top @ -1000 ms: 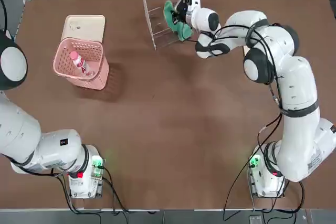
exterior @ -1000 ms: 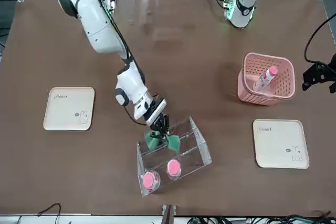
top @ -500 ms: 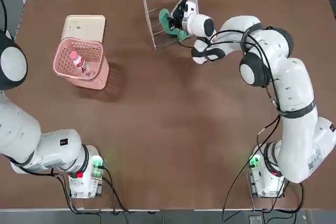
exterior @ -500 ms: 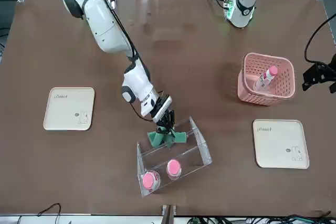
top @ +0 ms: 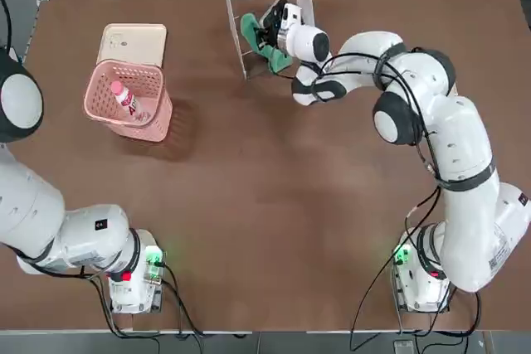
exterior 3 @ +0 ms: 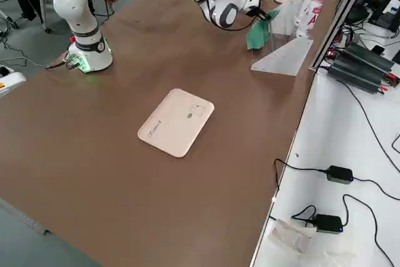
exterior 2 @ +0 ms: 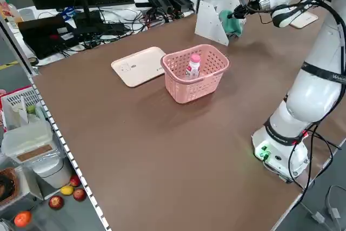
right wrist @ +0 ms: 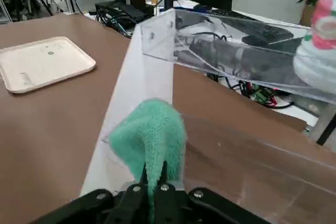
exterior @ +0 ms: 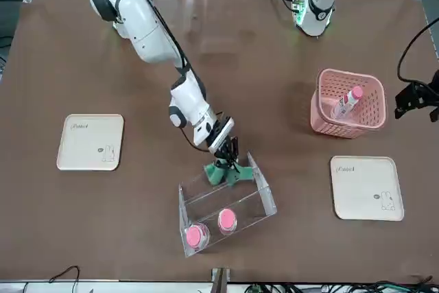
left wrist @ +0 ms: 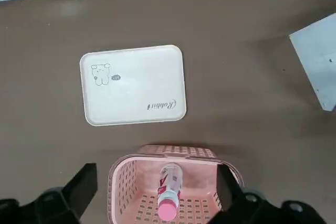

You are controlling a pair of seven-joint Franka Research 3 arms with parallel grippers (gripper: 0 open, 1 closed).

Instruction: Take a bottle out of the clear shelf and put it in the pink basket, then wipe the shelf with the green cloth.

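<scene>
Bottle: in the pink basket point(exterior: 343, 130), done as far as the pics showed; the bottle point(exterior: 348, 102) leaned at a tilt inside, cap up.
Shelf stock: two other bottles point(exterior: 227, 219) stood on the clear shelf point(exterior: 265, 186), prob. not part of the job, as the task asked for one only.
Wipe: looked to be in progress; the green cloth point(right wrist: 152, 135) was at the lower tier, by the side panel at the basket end. Couldn't tell how firmly it pressed or how much of the tier had been wiped.
R gripper: at the shelf, by the side panel; fingers point(right wrist: 164, 174) closed tight w/ the cloth pinched between them, ends hanging loose.
L gripper point(left wrist: 155, 184): parked by the basket, fingers wide apart, nothing held.
Trays: two cream trays point(exterior: 89, 142) lay flat on the table point(exterior: 164, 204), one on either side, apart from the shelf.
Left to do: the rest of the wipe, approx. unknown amt., then prob. lift the cloth clear w/o catching the upper tier or knocking the bottles.
</scene>
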